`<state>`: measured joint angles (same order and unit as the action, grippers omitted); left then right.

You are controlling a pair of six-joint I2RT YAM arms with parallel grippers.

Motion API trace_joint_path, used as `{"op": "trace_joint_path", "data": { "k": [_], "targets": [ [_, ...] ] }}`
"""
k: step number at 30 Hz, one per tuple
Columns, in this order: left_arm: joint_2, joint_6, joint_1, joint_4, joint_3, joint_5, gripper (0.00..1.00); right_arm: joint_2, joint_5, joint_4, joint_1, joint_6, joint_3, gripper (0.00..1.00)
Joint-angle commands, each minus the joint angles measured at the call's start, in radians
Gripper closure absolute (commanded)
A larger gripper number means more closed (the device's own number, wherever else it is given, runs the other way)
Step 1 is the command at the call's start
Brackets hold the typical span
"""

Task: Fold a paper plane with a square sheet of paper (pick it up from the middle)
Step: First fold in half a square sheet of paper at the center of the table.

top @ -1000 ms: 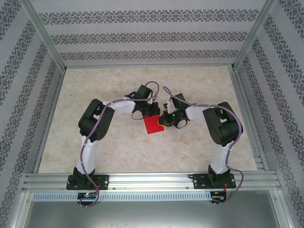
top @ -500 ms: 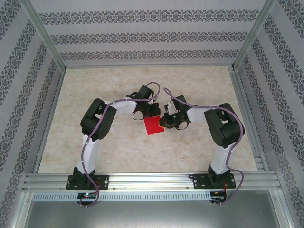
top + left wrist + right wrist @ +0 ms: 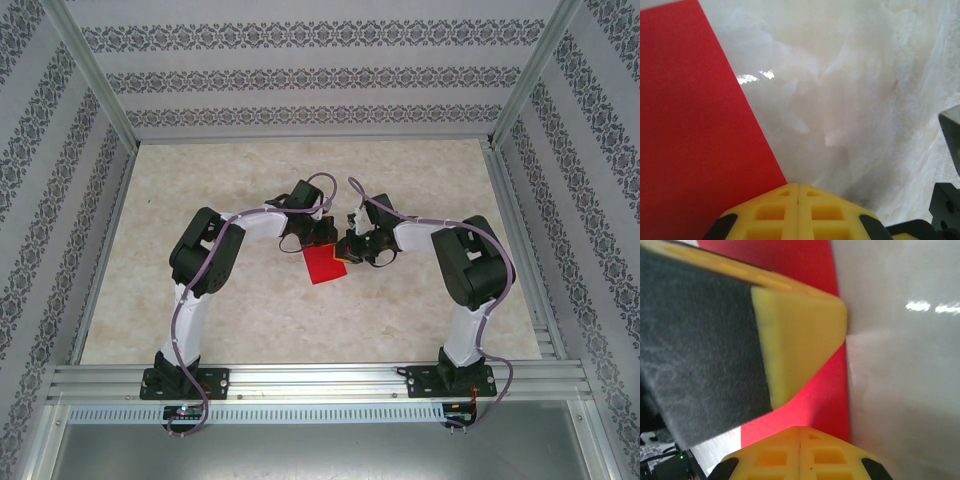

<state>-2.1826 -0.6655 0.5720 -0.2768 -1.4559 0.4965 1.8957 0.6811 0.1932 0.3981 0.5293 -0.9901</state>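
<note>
The red sheet of paper lies flat on the pale table between the two arms. My left gripper is shut, its yellow tips resting at the sheet's right edge, which seems pinched between the fingers. My right gripper is also shut, tips down on the red paper near its edge. In the right wrist view the left gripper's yellow finger with its black pad stands close above the same sheet. The plane shape is not seen; the paper looks flat.
The marbled white table is fenced by metal rails and patterned walls. A dark part of the right arm shows at the right edge of the left wrist view. Both wrists sit almost touching above the sheet's far edge.
The right gripper has crept slightly toward the back. The left arm and the red sheet have barely shifted. Both grippers stay shut.
</note>
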Motion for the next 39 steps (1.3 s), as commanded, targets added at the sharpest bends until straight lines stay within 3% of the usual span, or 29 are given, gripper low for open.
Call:
{"op": "trace_joint_path", "data": {
  "k": [1, 17, 39],
  "targets": [
    [-0.027, 0.02, 0.003, -0.009, 0.028, -0.05, 1.0, 0.039, -0.028, 0.012, -0.007, 0.003, -0.021, 0.97],
    [-0.055, 0.044, -0.021, -0.012, -0.031, -0.043, 1.0, -0.008, -0.035, 0.168, -0.021, -0.105, 0.193, 0.97],
    [-0.121, 0.06, -0.05, -0.092, -0.178, -0.132, 1.0, -0.032, -0.061, 0.196, -0.022, -0.097, 0.225, 0.98]
  ]
}}
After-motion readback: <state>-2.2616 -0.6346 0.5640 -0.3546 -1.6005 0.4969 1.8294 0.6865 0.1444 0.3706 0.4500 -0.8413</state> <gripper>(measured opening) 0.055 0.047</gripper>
